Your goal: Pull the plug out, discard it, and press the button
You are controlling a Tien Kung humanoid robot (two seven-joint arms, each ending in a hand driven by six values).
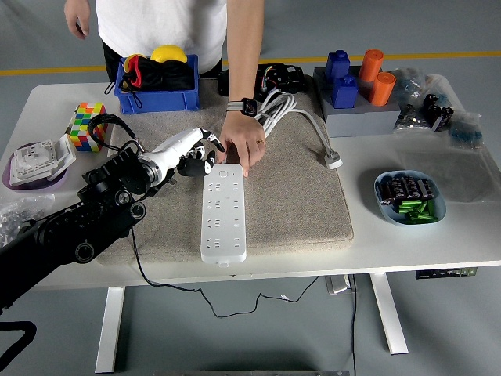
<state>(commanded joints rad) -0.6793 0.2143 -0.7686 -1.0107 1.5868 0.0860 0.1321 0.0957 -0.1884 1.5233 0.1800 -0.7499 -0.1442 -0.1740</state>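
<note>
A white power strip (223, 215) lies lengthwise on a beige mat (297, 204). My left hand (196, 157) hovers just off the strip's far left corner, its white fingers curled on a small black plug (190, 166) that is clear of the strip. A black cable (135, 254) trails from my arm over the table's near edge. A person's hand (241, 145) presses down on the strip's far end, right beside my hand. My right arm is out of view.
A blue bin (156, 98) of items stands at the back left. A colour cube (88, 125) and a purple dish (9, 176) sit at the left. Grey cables with a white plug (333, 160) lie at the far right of the mat. A grey block (356, 113) and a blue bowl (409, 210) of batteries are at the right.
</note>
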